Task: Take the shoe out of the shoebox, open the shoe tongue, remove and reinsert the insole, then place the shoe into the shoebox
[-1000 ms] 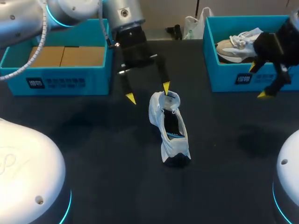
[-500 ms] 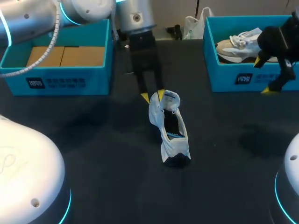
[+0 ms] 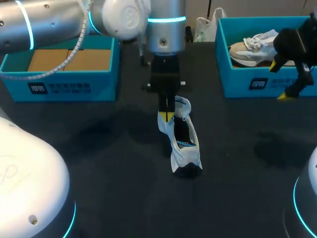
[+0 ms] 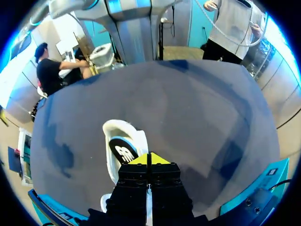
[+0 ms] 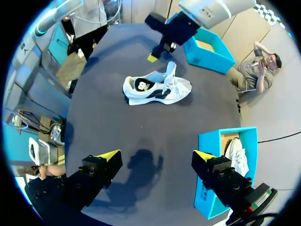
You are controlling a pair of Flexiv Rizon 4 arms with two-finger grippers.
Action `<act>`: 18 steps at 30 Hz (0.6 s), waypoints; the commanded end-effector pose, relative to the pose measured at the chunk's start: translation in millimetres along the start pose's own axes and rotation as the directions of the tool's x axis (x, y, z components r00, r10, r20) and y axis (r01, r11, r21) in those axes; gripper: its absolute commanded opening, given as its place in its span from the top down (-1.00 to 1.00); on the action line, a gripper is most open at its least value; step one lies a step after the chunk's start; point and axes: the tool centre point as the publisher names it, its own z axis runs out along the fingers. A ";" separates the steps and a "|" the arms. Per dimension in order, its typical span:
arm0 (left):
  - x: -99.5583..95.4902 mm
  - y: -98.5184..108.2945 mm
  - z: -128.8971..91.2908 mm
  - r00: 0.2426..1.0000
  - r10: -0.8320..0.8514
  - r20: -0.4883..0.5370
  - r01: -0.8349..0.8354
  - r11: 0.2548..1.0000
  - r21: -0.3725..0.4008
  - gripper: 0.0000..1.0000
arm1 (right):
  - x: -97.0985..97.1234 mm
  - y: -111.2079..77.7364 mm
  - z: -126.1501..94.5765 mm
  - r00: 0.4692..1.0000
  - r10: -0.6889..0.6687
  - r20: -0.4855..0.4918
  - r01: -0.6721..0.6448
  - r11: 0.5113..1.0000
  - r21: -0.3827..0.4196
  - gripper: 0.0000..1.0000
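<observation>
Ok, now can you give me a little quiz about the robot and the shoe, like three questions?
1. True or false: the shoe on the table lies inside a box.
2. The right gripper is: A open, B shut, C holding a shoe.
3. Fill in: the blue box by the right gripper holds another ____.
Key: 1 false, it lies out on the table. 2 A. 3 shoe: a second shoe lies in it.
</observation>
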 end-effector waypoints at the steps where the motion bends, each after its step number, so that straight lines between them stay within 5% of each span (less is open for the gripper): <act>1: -5.7 -2.2 11.6 1.000 -0.007 -0.009 0.007 0.999 -0.031 1.00 | -0.8 0.2 0.8 1.000 0.000 -0.001 0.000 1.000 0.002 -1.00; 18: -37.3 14.0 43.8 0.998 -0.011 0.054 0.020 0.985 -0.169 1.00 | -0.8 0.2 0.8 1.000 0.000 -0.001 0.000 1.000 0.002 -1.00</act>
